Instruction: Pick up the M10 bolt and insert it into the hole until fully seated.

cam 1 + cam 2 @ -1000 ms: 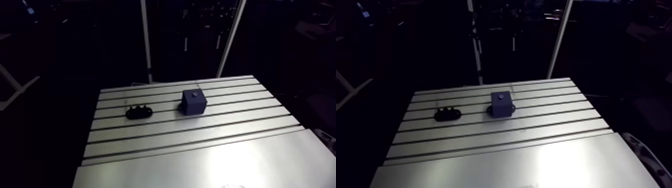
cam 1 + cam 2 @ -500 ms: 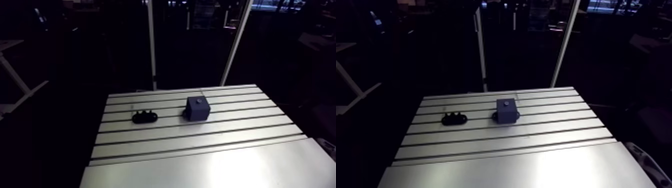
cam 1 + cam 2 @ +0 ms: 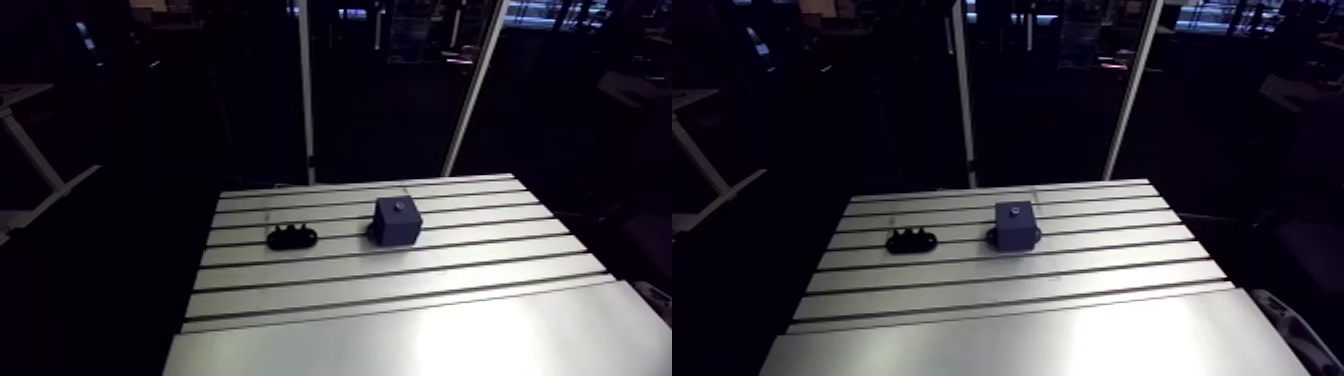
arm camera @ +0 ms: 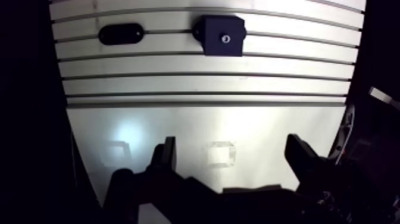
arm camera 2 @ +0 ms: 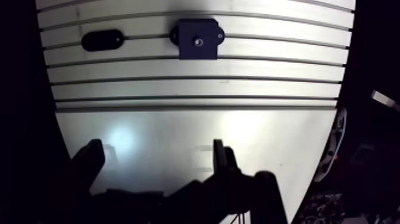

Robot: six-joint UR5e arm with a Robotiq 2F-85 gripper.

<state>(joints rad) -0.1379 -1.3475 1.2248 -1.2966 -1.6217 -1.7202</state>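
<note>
The desk [image 3: 400,300] is a slotted aluminium top, grooves running across its far half and a smooth, glaring plate nearer the arm. Only two things sit on it, both on the grooved part, a little below the middle of the arm view. A dark blue block [image 3: 398,221] stands just right of centre. A low black oval holder [image 3: 291,237] lies to its left, apart from it, along the same groove line. Nothing lies between these two and the arm; the stretch of desk in front of them is open. In the wrist view the gripper [image 4: 232,146] hangs over the smooth plate with its fingers [image 4: 165,156] spread wide and only bare metal between them. The block and holder are well ahead of it, several grooves away, the block roughly straight ahead and the holder off to one side. The hole [image 4: 225,39] shows as a small pale ring in the middle of the block's top face; whether anything sits in it I cannot tell. Small dark studs poke up from the holder, too small for me to say whether one is the M10 bolt.
</note>
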